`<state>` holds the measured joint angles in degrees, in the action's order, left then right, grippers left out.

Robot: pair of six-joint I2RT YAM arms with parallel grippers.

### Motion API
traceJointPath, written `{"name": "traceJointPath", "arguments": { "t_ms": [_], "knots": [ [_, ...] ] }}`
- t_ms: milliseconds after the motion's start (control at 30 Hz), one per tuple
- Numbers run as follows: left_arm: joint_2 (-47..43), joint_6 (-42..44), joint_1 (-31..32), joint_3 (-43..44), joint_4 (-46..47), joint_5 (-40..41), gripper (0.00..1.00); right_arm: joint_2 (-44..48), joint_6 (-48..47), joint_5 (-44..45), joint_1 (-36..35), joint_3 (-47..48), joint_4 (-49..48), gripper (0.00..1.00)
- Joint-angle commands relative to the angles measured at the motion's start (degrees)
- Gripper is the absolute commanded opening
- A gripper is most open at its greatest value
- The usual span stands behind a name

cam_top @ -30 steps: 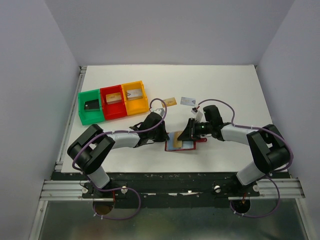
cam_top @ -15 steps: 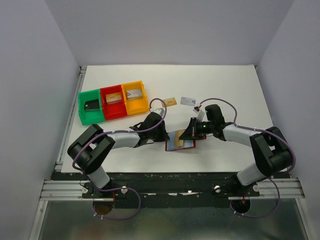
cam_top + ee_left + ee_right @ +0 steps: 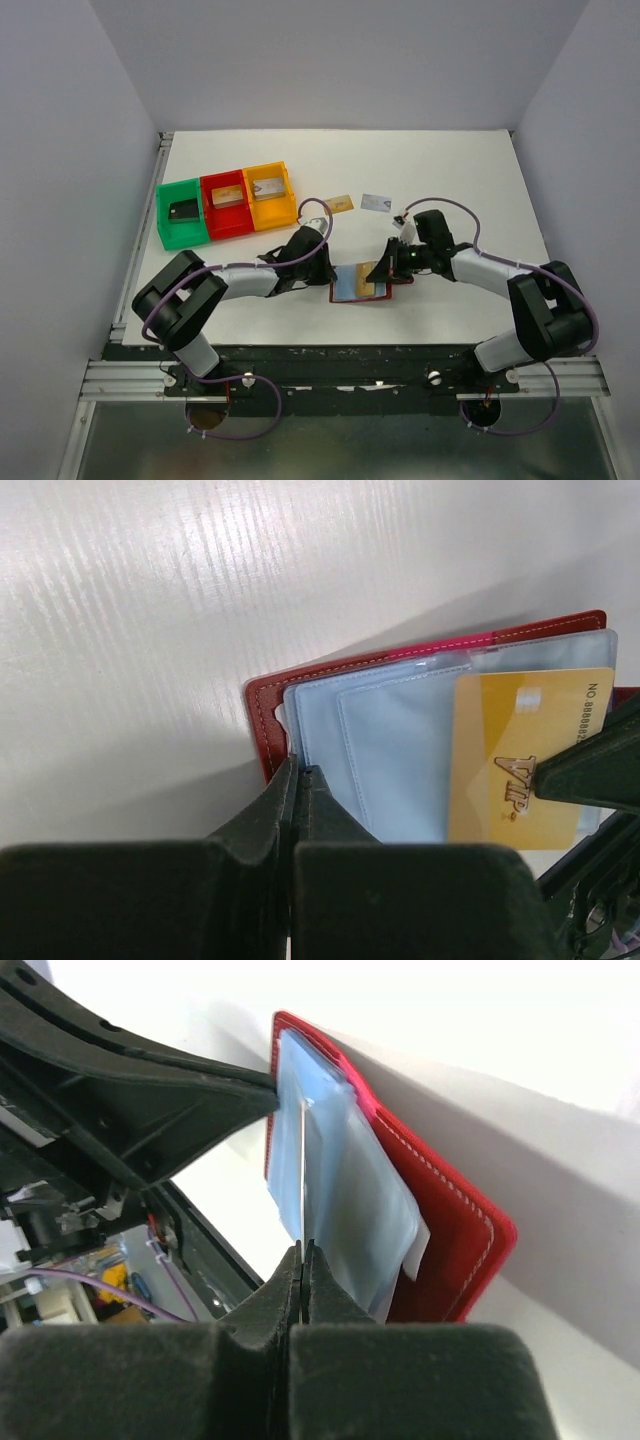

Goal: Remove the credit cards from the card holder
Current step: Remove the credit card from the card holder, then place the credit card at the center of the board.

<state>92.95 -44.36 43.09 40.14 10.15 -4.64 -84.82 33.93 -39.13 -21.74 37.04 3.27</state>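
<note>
Card holder (image 3: 360, 286): lies open on the table (image 3: 450, 170) between the two tools, with its pale blue lining facing up.
Left tool (image 3: 293, 772): pressed together on the card holder's left edge, pinching the lining and red cover.
Right tool (image 3: 302, 1252): pinching a gold card (image 3: 515, 765) at the card holder's right side; the card's left part overlaps the blue lining.
Loose cards: a tan card (image 3: 341, 204) and a pale card (image 3: 376, 202) lie side by side beyond the card holder, apart from it.
Bins: a green bin (image 3: 166, 215), a red bin (image 3: 208, 192) and an orange bin (image 3: 288, 200) stand in a row beyond and left of the card holder, each with a card inside.
</note>
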Motion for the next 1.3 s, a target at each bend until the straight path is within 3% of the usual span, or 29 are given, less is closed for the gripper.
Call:
{"name": "traceJointPath", "arguments": {
  "t_ms": [0,267,300,367,467,567,667,900,1033,1267],
  "knots": [
    [-1.1,2.7,-0.1,-2.2,-7.9,4.1,0.0,3.3,-5.0,5.3,0.1,3.8,10.4,0.0],
    [-4.7,5.2,0.0,0.9,-10.0,4.1,0.0,7.8,-9.0,9.8,0.2,8.7,20.4,0.0],
    [-5.1,5.4,0.0,1.3,-10.1,4.2,0.04,8.4,-9.3,10.4,0.2,9.4,21.5,0.0],
    [-6.4,6.4,0.1,2.2,-11.5,4.2,0.2,10.0,-10.1,11.4,0.2,10.5,23.1,0.0],
    [-8.6,7.4,0.2,4.0,-12.9,4.1,0.53,12.2,-11.2,12.9,0.2,11.7,25.2,0.0],
    [-12.3,7.9,0.5,4.7,-14.4,6.4,0.7,15.5,-12.0,12.6,0.2,11.3,24.3,0.0],
    [-18.2,8.8,0.6,2.8,-12.6,4.7,0.74,19.2,-14.0,8.7,0.2,9.6,20.8,0.0],
    [-35.8,7.1,-3.3,-8.8,8.0,-15.6,0.69,21.7,-13.7,-15.0,-1.1,7.3,12.6,0.0],
    [-46.2,8.5,-5.6,-11.1,9.5,-23.9,0.7,25.1,-15.7,-15.1,-3.7,6.6,13.7,0.0],
    [-43.9,12.5,-9.3,-5.4,5.0,-45.4,0.69,21.9,-25.0,-14.3,-11.1,15.6,29.7,0.0]
  ]
}}
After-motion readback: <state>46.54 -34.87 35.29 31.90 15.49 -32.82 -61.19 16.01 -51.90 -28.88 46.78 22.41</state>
